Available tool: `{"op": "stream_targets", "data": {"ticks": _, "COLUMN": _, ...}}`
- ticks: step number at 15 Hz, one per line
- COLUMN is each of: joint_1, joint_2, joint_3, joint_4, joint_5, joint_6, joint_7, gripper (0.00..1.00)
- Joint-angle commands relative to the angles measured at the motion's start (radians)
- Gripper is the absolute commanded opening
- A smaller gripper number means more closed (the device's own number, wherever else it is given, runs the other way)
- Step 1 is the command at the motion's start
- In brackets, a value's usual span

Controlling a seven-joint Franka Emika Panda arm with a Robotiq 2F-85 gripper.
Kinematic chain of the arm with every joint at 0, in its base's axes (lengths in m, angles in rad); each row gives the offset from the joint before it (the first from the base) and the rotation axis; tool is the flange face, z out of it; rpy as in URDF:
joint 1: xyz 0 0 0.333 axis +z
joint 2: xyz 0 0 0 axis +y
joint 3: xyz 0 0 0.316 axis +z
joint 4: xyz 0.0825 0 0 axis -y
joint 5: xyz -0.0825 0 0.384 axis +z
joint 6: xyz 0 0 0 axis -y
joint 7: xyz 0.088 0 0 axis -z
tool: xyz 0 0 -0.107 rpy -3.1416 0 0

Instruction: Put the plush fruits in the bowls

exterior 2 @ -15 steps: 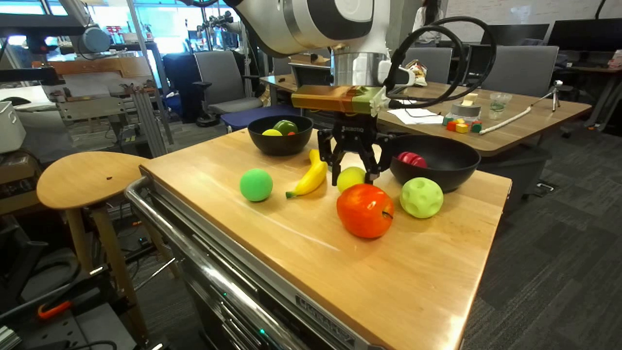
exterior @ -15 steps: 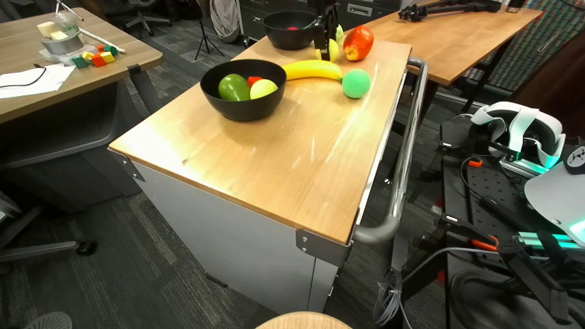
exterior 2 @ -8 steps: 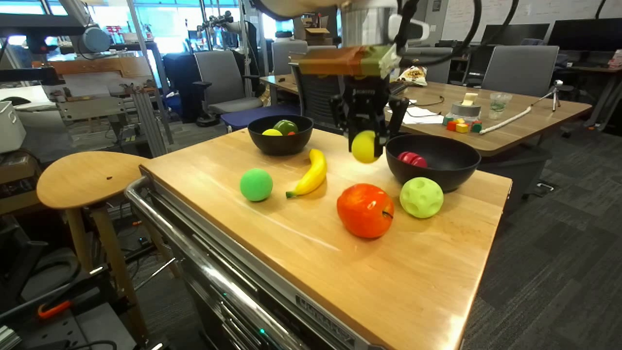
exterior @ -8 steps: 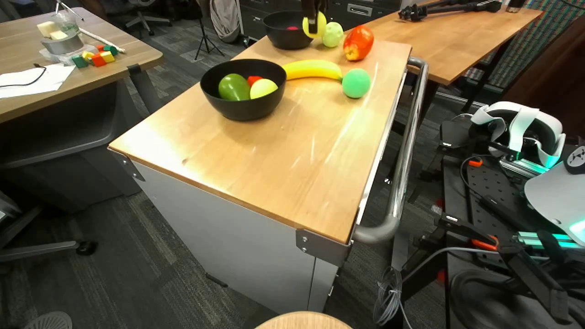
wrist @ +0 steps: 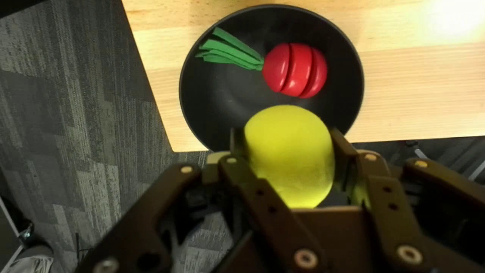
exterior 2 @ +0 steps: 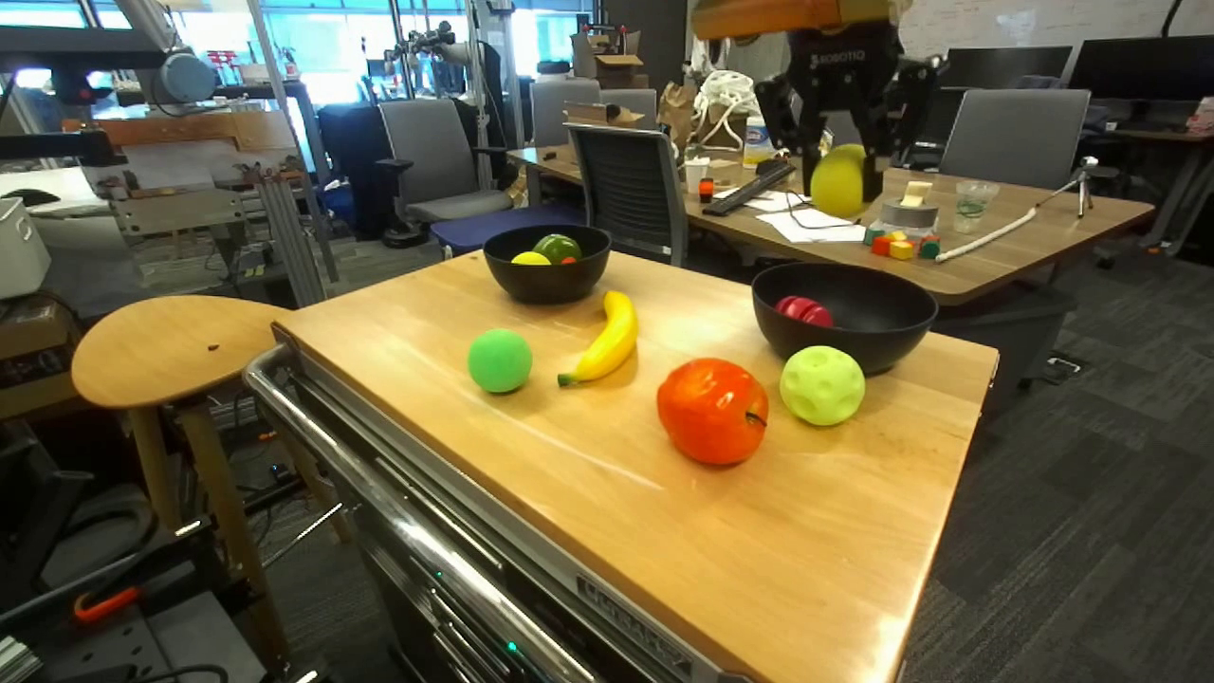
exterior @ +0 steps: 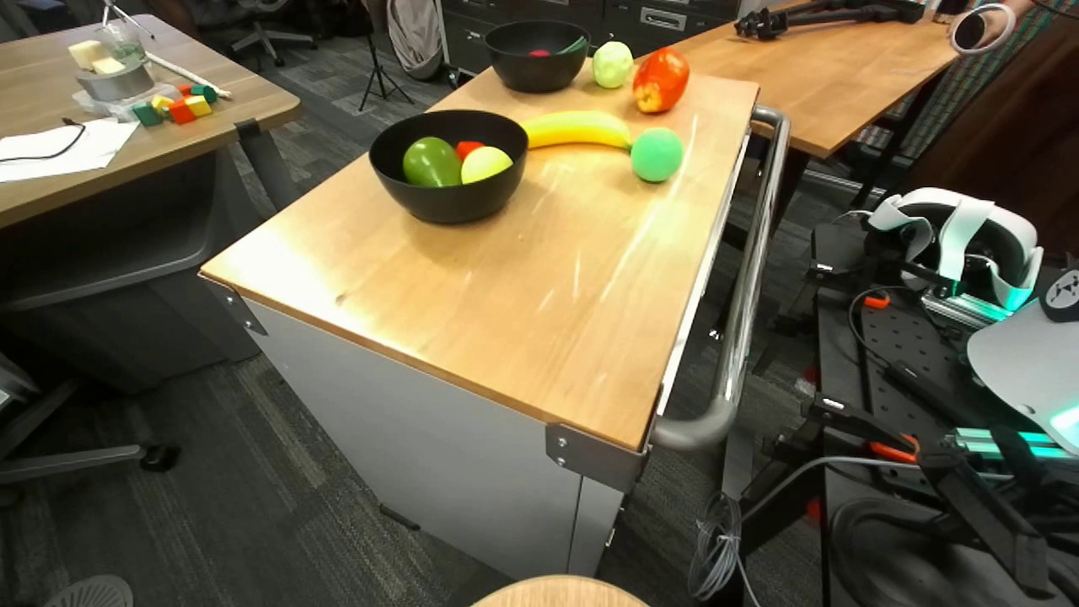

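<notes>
High above a deep round black bowl, a black two-fingered gripper pinches a smooth rounded yellow fruit from opposite sides. The fruit is not yet in the bowl, where a red segmented radish with green strip leaves lies.

The likeliest trouble is letting go too high or off-centre. In the wrist view the fruit overlaps the bowl's rim on the side where the pale wooden tabletop ends; released there, it might strike that rim and roll to the grey patterned carpet. Landing on the radish could bounce it out. If the gripper comes too low, it could push the bowl toward that edge.

The bowl stands near a corner of the tabletop, with carpet showing past it on two sides. Inside the bowl, the dark base beside the radish seems the better target.

A pale green dimpled ball sits just beside the bowl, and a glossy red-orange fruit near it, so descending on that side looks tight. Well apart from the bowl lie a curved yellow banana, a smooth green ball and a matching black bowl of fruit, leaving swinging room.
</notes>
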Motion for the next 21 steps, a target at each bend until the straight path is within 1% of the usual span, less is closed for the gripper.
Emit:
{"op": "stream_targets", "data": {"ticks": 1, "joint_1": -0.017, "joint_2": 0.134, "joint_3": 0.002, "joint_4": 0.089, "joint_5": 0.027, "joint_6": 0.029, "joint_7": -0.016, "gripper": 0.26}}
{"op": "stream_targets", "data": {"ticks": 2, "joint_1": -0.022, "joint_2": 0.161, "joint_3": 0.004, "joint_4": 0.104, "joint_5": 0.026, "joint_6": 0.034, "joint_7": -0.017, "gripper": 0.26}}
{"op": "stream_targets", "data": {"ticks": 3, "joint_1": -0.026, "joint_2": 0.182, "joint_3": 0.007, "joint_4": 0.115, "joint_5": 0.026, "joint_6": 0.04, "joint_7": -0.018, "gripper": 0.54}}
{"op": "stream_targets", "data": {"ticks": 4, "joint_1": -0.029, "joint_2": 0.194, "joint_3": 0.008, "joint_4": 0.123, "joint_5": 0.022, "joint_6": 0.044, "joint_7": -0.021, "gripper": 0.77}}
{"op": "stream_targets", "data": {"ticks": 6, "joint_1": -0.033, "joint_2": 0.178, "joint_3": 0.013, "joint_4": 0.105, "joint_5": 0.02, "joint_6": 0.063, "joint_7": -0.033, "gripper": 0.8}}
{"op": "stream_targets", "data": {"ticks": 7, "joint_1": -0.032, "joint_2": 0.163, "joint_3": 0.01, "joint_4": 0.089, "joint_5": 0.014, "joint_6": 0.08, "joint_7": -0.034, "gripper": 0.85}}
{"op": "stream_targets", "data": {"ticks": 8, "joint_1": -0.028, "joint_2": 0.138, "joint_3": 0.004, "joint_4": 0.065, "joint_5": 0.006, "joint_6": 0.083, "joint_7": -0.026, "gripper": 0.95}}
{"op": "stream_targets", "data": {"ticks": 9, "joint_1": -0.031, "joint_2": 0.118, "joint_3": 0.004, "joint_4": 0.045, "joint_5": 0.008, "joint_6": 0.093, "joint_7": -0.031, "gripper": 0.99}}
{"op": "stream_targets", "data": {"ticks": 11, "joint_1": -0.036, "joint_2": 0.065, "joint_3": 0.005, "joint_4": -0.014, "joint_5": 0.014, "joint_6": 0.125, "joint_7": -0.039, "gripper": 1.0}}
{"op": "stream_targets", "data": {"ticks": 13, "joint_1": -0.044, "joint_2": 0.006, "joint_3": 0.009, "joint_4": -0.087, "joint_5": 0.028, "joint_6": 0.132, "joint_7": -0.057, "gripper": 1.0}}
{"op": "stream_targets", "data": {"ticks": 16, "joint_1": -0.056, "joint_2": -0.069, "joint_3": 0.013, "joint_4": -0.218, "joint_5": 0.058, "joint_6": 0.149, "joint_7": -0.097, "gripper": 1.0}}
{"op": "stream_targets", "data": {"ticks": 20, "joint_1": -0.063, "joint_2": -0.121, "joint_3": 0.003, "joint_4": -0.37, "joint_5": 0.101, "joint_6": 0.199, "joint_7": -0.149, "gripper": 1.0}}
{"op": "stream_targets", "data": {"ticks": 21, "joint_1": -0.046, "joint_2": -0.056, "joint_3": -0.009, "joint_4": -0.265, "joint_5": 0.071, "joint_6": 0.138, "joint_7": -0.107, "gripper": 1.0}}
